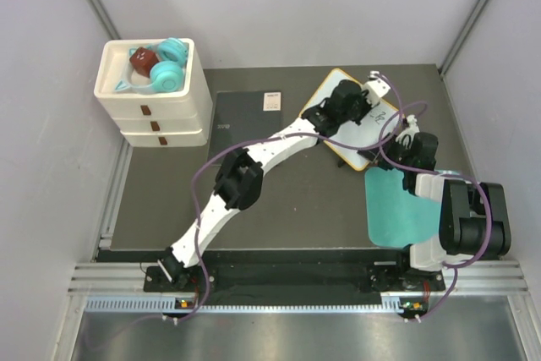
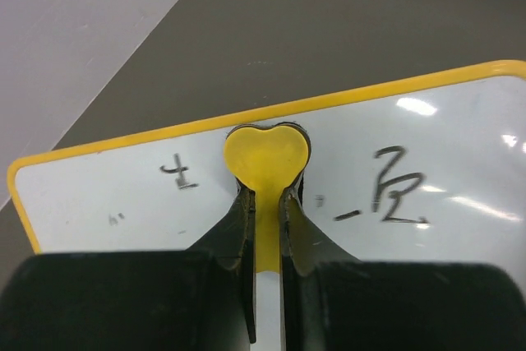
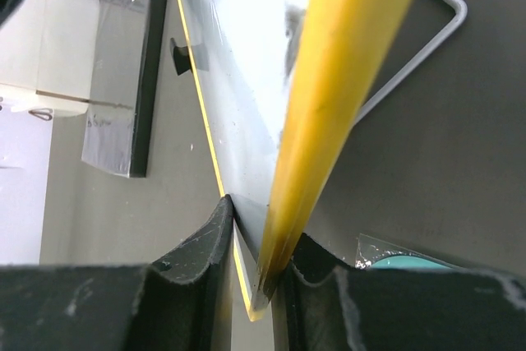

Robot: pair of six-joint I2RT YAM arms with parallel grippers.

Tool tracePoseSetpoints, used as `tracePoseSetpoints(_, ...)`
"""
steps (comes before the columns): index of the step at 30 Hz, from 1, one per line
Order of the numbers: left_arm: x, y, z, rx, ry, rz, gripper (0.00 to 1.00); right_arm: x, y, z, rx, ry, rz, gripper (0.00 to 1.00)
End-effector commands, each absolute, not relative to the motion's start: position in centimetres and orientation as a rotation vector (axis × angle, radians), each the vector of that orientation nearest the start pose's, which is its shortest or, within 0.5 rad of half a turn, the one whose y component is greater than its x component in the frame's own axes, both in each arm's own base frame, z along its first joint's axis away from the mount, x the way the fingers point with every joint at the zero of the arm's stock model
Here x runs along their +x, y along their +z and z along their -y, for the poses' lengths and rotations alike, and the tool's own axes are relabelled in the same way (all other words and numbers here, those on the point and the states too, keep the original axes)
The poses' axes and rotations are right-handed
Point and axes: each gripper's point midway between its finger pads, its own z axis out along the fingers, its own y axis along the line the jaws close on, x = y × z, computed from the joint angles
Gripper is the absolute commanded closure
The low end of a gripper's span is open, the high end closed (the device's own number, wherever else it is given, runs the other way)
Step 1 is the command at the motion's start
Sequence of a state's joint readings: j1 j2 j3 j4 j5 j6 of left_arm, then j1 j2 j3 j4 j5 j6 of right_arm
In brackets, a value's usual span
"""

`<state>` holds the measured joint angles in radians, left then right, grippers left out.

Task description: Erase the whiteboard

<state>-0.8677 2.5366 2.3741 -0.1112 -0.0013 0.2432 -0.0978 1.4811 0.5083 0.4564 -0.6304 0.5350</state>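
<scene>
Fingers [image 2: 234,236] of your left gripper [image 2: 267,196] pinch a yellow heart-shaped eraser [image 2: 267,150] on the whiteboard [image 1: 372,127], arm stretched far-right. Your right gripper [image 3: 255,236] clamps its near-right rim. It sits far right, turned diagonally, one corner pointing far; long axis unclear.

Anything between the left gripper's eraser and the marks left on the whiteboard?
Nothing visible. The left gripper holds the yellow eraser at the whiteboard, with bare surface between it and the marks on either side. The right gripper only clamps the board's edge.
</scene>
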Motion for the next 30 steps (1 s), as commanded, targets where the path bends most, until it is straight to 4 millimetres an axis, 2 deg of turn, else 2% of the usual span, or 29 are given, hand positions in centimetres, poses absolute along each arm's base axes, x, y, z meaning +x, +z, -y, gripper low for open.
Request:
tracePoseSetpoints(1, 52.4, 15.5, 48.2, 0.859, -0.417, -1.732, 1.0, 30.1, 3.6, -11.3, 0.169, 1.002, -2.289, 1.0)
tracePoseSetpoints(4, 53.9, 15.5, 46.2, 0.823, -0.35, -1.735, 1.0, 30.1, 3.7, -11.3, 0.169, 1.002, -2.288, 1.0)
tracePoseSetpoints(7, 54.3, 15.8, 46.1, 0.827, -0.355, -1.718, 1.0, 30.1, 3.6, -11.3, 0.169, 1.004, -2.29, 1.0)
tracePoseSetpoints(14, 52.7, 15.6, 48.8, 0.925, -0.541, -1.659, 1.0, 30.1, 3.7, -11.4, 0.164, 1.006, -2.287, 1.0)
tracePoseSetpoints(19, 49.3, 17.7, 52.0, 1.017, -0.81, -1.536, 1.0, 30.1, 3.8, -11.5, 0.152, 1.011, -2.28, 1.0)
tracePoseSetpoints(21, 48.2, 19.0, 53.0, 1.023, -0.883, -1.491, 1.0, 30.1, 3.8, -11.5, 0.152, 1.006, -2.28, 1.0)
tracePoseSetpoints(23, 47.2, 19.2, 53.6, 1.049, -0.908, -1.483, 1.0, 30.1, 3.9, -11.5, 0.151, 1.003, -2.279, 1.0)
tracePoseSetpoints(26, 44.9, 18.2, 54.6, 1.14, -0.882, -1.489, 1.0, 30.1, 3.9, -11.4, 0.153, 0.997, -2.278, 1.0)
tracePoseSetpoints(28, 42.7, 17.7, 56.0, 1.206, -0.872, -1.476, 1.0, 30.1, 3.9, -11.4, 0.152, 0.995, -2.274, 1.0)
tracePoseSetpoints(30, 40.5, 16.2, 57.3, 1.298, -0.788, -1.465, 1.0, 30.1, 4.0, -11.4, 0.149, 0.994, -2.27, 1.0)
